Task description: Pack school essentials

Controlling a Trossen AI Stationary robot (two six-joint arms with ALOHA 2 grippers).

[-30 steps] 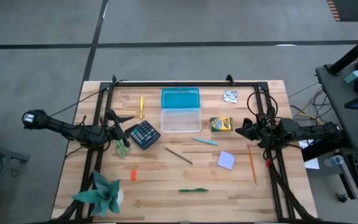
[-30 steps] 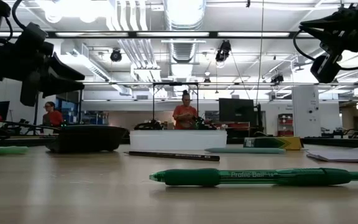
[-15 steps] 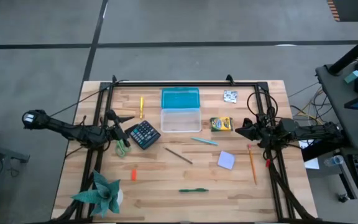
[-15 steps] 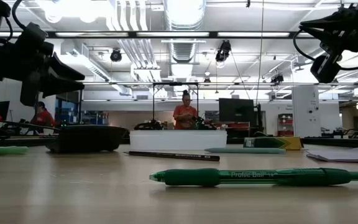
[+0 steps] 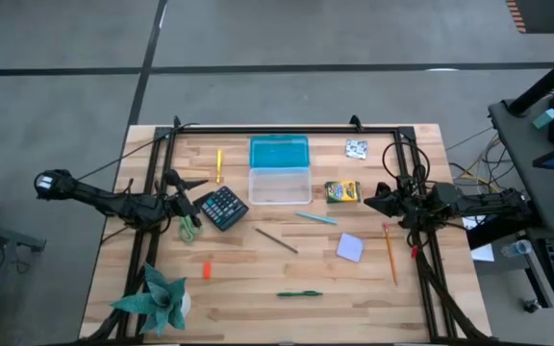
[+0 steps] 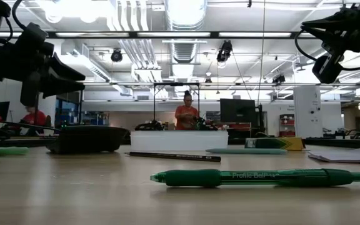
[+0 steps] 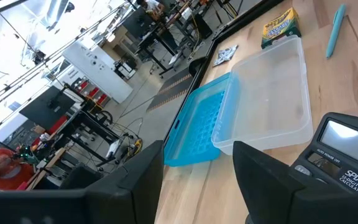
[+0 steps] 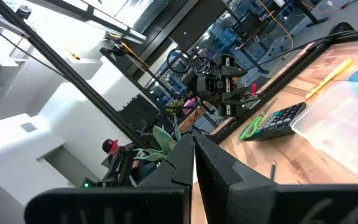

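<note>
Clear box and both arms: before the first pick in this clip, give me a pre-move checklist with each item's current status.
1. Clear box open, its blue lid lying flat beside it: ok.
2. Box ready to receive, nothing visible inside: ok.
3. Left pincer open and holding nothing, hovering next to the calculator: ok.
4. Right pincer shut and holding nothing, near the crayon pack: not ok for a pick, it must open first.
5. Items lie apart with room to grasp: green pen, orange pencil, lavender note pad: ok.
6. Green-handled scissors partly under the left arm: cannot tell whether they can be grasped.
</note>
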